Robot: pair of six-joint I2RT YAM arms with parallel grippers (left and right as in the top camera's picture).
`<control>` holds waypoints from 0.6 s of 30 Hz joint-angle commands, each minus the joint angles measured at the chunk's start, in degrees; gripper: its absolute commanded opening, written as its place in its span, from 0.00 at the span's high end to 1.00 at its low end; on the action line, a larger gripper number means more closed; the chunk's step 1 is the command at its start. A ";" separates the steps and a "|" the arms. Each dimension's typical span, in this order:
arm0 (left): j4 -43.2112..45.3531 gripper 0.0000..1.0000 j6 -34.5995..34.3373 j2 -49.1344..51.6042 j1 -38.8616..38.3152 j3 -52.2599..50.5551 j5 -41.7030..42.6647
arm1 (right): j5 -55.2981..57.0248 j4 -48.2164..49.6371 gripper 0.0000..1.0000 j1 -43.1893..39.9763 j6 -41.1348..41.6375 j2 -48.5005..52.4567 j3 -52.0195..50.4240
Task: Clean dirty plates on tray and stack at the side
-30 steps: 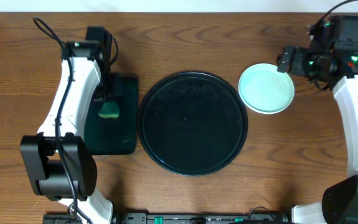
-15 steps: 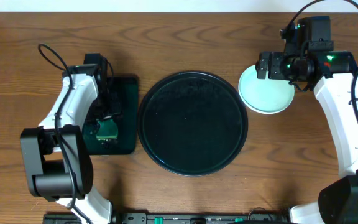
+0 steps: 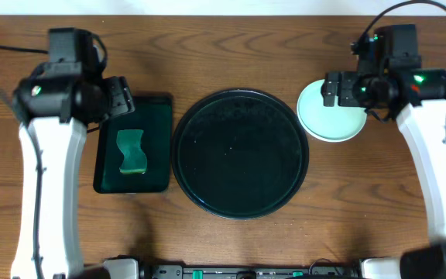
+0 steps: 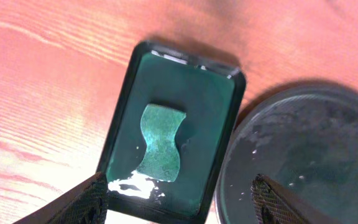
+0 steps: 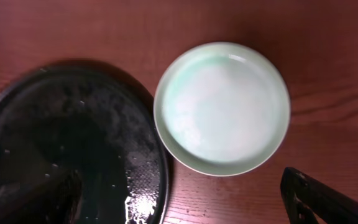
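Observation:
The round black tray lies mid-table, wet with small drops and carrying no plate; its rim also shows in the right wrist view and the left wrist view. To its right, pale-mint plates sit on the wood off the tray. The top plate looks clean, and how many lie beneath I cannot tell. My right gripper hovers open above the plates' far edge, holding nothing. My left gripper hangs open and high over the sponge tray.
A small black rectangular tray left of the round tray holds a green sponge lying flat in a shallow wet film. Bare wood table lies all around.
My left gripper has opened and let the sponge go. It now lies in the small tray, and that arm has risen and pulled back to the upper left. My right gripper moved left over the plates.

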 commanded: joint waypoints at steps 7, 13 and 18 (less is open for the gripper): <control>-0.15 0.26 0.37 -1.38 -0.11 -0.02 -0.07 | -0.13 -0.39 0.01 0.35 -0.52 -23.47 0.11; -0.15 0.26 0.35 -1.38 -0.11 -0.02 -0.07 | -0.09 -0.44 0.01 0.35 -0.50 -34.53 0.09; -0.15 0.26 0.37 -1.38 -0.11 -0.02 -0.04 | 2.45 -2.54 0.01 0.35 -3.06 -42.05 0.09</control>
